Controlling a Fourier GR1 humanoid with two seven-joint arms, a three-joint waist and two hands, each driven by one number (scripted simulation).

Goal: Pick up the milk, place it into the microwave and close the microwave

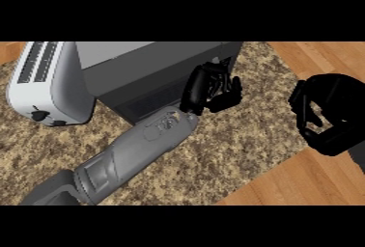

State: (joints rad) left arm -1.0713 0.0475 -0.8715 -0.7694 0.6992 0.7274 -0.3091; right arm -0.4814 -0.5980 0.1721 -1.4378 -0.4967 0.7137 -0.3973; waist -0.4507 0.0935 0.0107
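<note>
Granite-patterned brown countertop [235, 144] spreads under me, with wooden flooring [314, 183] beyond its edge. My left hand [210, 91] sits against the front of the dark grey boxy microwave [153, 72], fingers curled inward, grasping nothing. My right hand [328, 116] hangs off to the right over the counter's edge, fingers curled inward around nothing I can see. A white slotted toaster [46, 82] stands left of the microwave. The milk is nowhere visible to me.
</note>
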